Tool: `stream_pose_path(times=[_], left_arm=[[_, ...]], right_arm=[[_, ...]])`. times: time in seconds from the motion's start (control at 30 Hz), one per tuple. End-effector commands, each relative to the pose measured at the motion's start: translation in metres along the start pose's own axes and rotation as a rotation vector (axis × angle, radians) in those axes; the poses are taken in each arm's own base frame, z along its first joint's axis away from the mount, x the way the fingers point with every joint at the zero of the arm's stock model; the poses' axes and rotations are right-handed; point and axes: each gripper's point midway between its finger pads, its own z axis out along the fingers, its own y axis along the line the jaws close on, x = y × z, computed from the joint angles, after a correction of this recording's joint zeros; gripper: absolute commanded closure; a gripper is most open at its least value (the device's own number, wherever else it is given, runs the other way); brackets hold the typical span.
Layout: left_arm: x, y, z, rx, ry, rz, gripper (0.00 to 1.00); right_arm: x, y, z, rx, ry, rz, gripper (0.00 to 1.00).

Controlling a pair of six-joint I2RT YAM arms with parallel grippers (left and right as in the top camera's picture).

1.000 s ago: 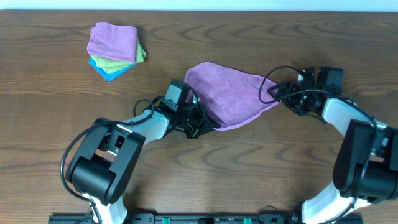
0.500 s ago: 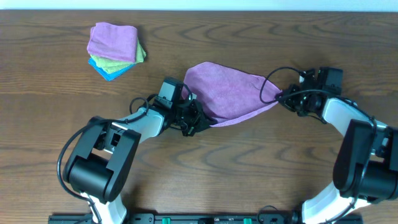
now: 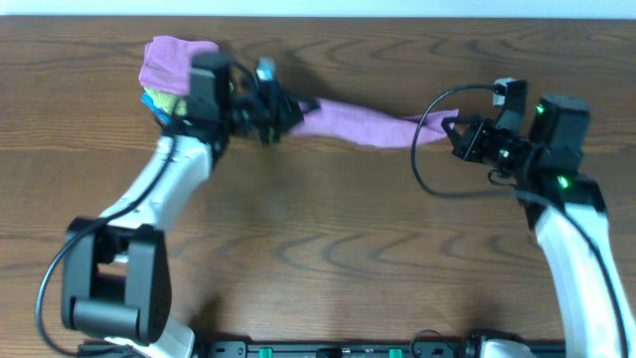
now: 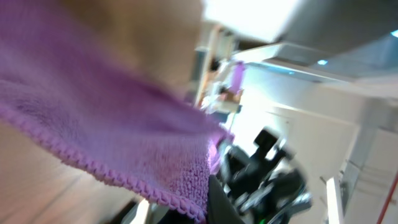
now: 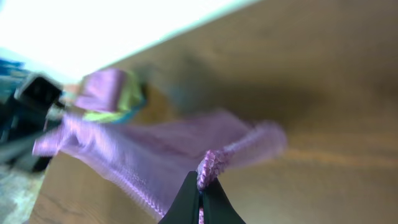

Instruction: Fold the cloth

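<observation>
Clearly both claws are clamped on the cloth (image 3: 358,121): the left gripper (image 3: 283,107) pinches one end and the right gripper (image 3: 449,131) the other, so it runs as a narrow band stretched between them, seemingly lifted off the table (image 3: 328,239), near a stack of folded cloths (image 3: 164,62). It looks light, soft and floppy. The stitched hem at the corners should give the surest hold, since the middle would sag and bunch.
</observation>
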Motion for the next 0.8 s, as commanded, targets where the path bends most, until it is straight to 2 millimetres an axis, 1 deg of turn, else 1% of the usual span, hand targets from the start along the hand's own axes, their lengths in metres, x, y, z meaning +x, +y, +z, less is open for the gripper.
stream_pose_path(times=[0.0,0.07,0.13,0.2,0.3,0.37,0.47,0.6,0.67,0.77], left_arm=[[-0.003,-0.051,-0.010,0.062,-0.002,0.068,0.94],[-0.004,-0.069,-0.013,0.081,-0.010,0.105,0.94],[-0.006,-0.085,-0.016,0.095,-0.025,0.137,0.94],[-0.010,-0.088,-0.017,0.096,-0.045,0.143,0.94],[-0.018,-0.083,-0.016,0.086,-0.076,0.132,0.94],[-0.028,-0.077,-0.016,0.076,-0.107,0.118,0.94],[-0.045,-0.065,-0.017,0.057,-0.157,0.092,0.94],[-0.073,-0.047,-0.018,0.047,-0.215,0.053,0.94],[-0.090,-0.041,-0.018,0.050,-0.234,0.036,0.94],[-0.107,-0.042,-0.015,0.057,-0.242,0.039,0.94]], right_arm=[[-0.011,0.024,-0.017,-0.023,-0.061,-0.012,0.99],[-0.012,0.030,-0.022,-0.035,-0.073,-0.013,0.99],[-0.012,0.036,-0.021,-0.050,-0.075,-0.018,0.99],[-0.020,0.039,-0.020,-0.061,-0.104,-0.036,0.98],[-0.038,0.035,-0.017,-0.046,-0.172,-0.031,0.99],[-0.046,0.031,-0.010,-0.039,-0.189,-0.024,0.99],[-0.057,0.021,0.008,-0.022,-0.181,-0.011,0.99],[-0.079,0.006,0.038,0.002,-0.163,0.006,0.99],[-0.097,0.006,0.053,-0.007,-0.162,0.000,0.99],[-0.118,0.011,0.069,-0.018,-0.175,-0.017,0.99]])
